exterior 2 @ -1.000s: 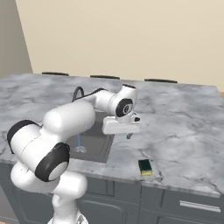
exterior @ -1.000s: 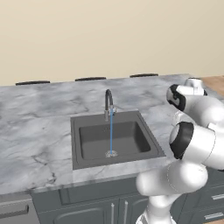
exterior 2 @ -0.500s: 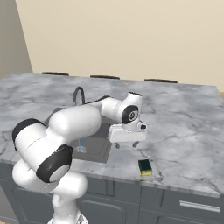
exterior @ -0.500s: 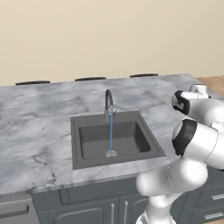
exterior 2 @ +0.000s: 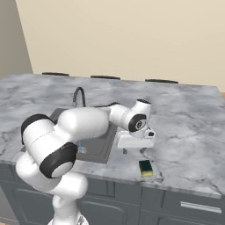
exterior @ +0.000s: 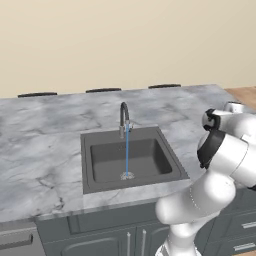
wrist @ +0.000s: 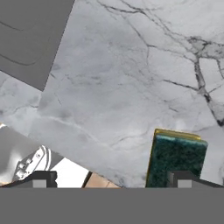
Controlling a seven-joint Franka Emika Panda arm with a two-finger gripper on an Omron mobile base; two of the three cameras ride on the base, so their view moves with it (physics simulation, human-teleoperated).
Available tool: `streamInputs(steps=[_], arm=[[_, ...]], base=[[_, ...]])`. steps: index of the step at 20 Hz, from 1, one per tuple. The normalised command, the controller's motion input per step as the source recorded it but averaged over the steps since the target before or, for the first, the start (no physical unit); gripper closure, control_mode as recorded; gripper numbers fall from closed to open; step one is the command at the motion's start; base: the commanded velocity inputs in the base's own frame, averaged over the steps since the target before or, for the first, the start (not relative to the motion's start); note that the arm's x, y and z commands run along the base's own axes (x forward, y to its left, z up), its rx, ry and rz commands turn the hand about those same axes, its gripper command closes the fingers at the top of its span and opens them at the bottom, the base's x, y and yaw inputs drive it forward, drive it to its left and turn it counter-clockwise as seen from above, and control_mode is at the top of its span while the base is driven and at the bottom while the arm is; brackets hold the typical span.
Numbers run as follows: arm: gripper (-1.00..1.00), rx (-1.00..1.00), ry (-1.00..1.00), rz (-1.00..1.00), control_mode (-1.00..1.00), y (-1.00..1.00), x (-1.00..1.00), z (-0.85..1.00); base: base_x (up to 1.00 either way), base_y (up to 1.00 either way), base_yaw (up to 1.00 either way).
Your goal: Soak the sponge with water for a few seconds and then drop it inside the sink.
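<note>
The end effector [exterior 2: 135, 150] has been swung from above the sink's [exterior: 90, 181] right rim toward the front edge of the bench [exterior 2: 193, 127], so the pickup is judged near. Its fingers are spread wide and nothing is held. The sponge [exterior 2: 146, 167], a small yellow block with a rough dark green top, lies flat on smooth grey marble there. Water [exterior: 127, 150] is seen as a thin blue stream.

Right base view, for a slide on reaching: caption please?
Open end effector hovers over the marble counter beside the sponge, right of the sink.
</note>
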Motion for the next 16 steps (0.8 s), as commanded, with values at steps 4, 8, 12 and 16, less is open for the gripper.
streamInputs(steps=[4, 8, 12, 16], arm=[[-1.00, 0.00, 0.00, -0.09, -1.00, -0.35, 0.00, -0.06], [-1.00, 0.00, 0.00, -0.08, -1.00, -0.43, 0.00, -0.01], [-1.00, 0.02, -0.05, -0.04, -1.00, -0.36, 0.04, -0.10], [-1.00, 0.02, -0.13, 0.00, -1.00, -0.11, 0.21, -0.12]], base=[[0.00, 0.00, 0.00], [0.00, 0.00, 0.00], [0.00, 0.00, 0.00], [0.00, 0.00, 0.00]])
